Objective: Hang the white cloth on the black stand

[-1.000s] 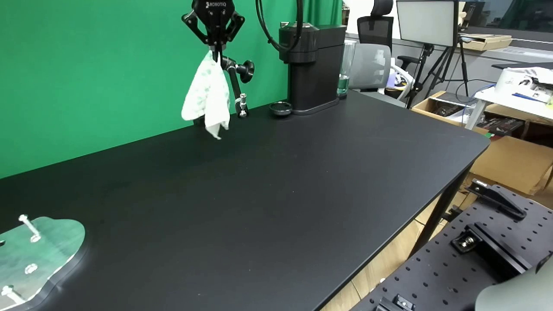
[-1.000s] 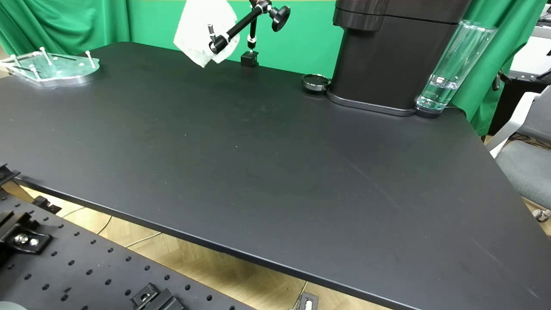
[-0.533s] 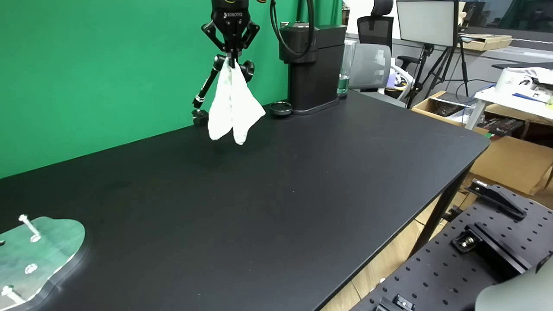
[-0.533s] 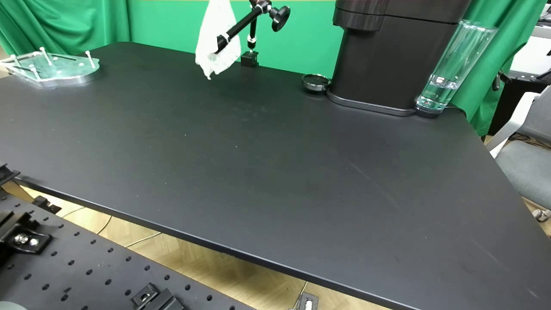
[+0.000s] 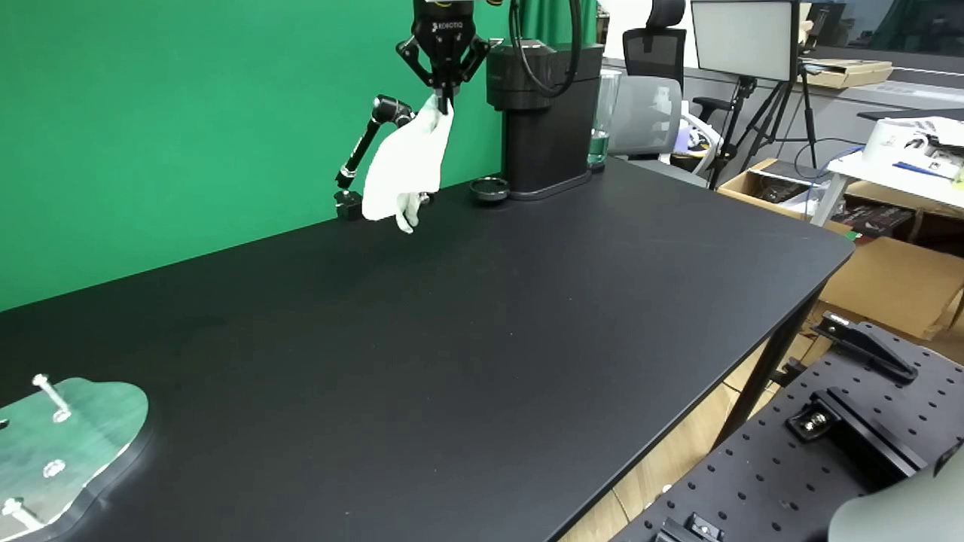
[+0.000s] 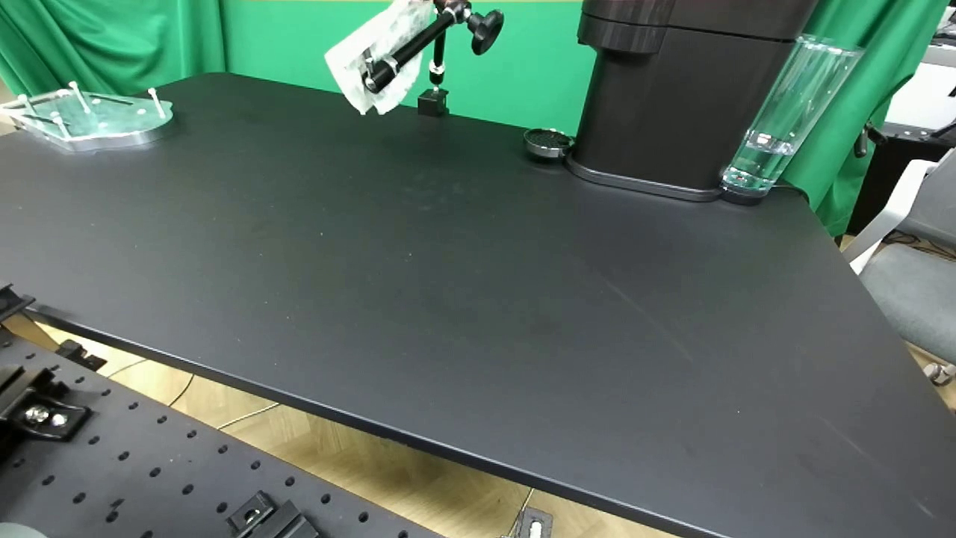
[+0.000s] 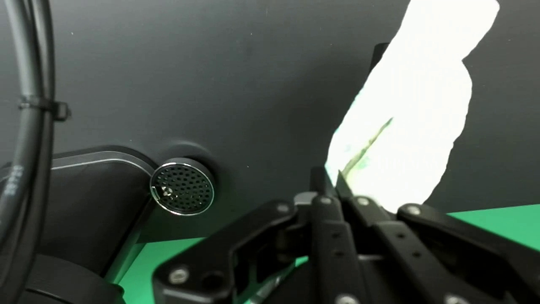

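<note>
White cloth (image 5: 407,162): slanted beside the black stand (image 6: 418,43) (whether touching, the views left unsettled), not yet hung.
Gripper (image 5: 445,107): pinched the cloth's top, presumably letting the rest drape.
Black stand: sloped down toward its free end, so anything laid there might have slid.

In an exterior view, the gripper (image 5: 444,104) is being shifted further right. The white cloth (image 5: 405,162), previously hanging straight, is being drawn into a slant, its lower end being raised. The arm tip of the black stand (image 6: 418,42), partly covered earlier, is being exposed in front of the cloth.
</note>
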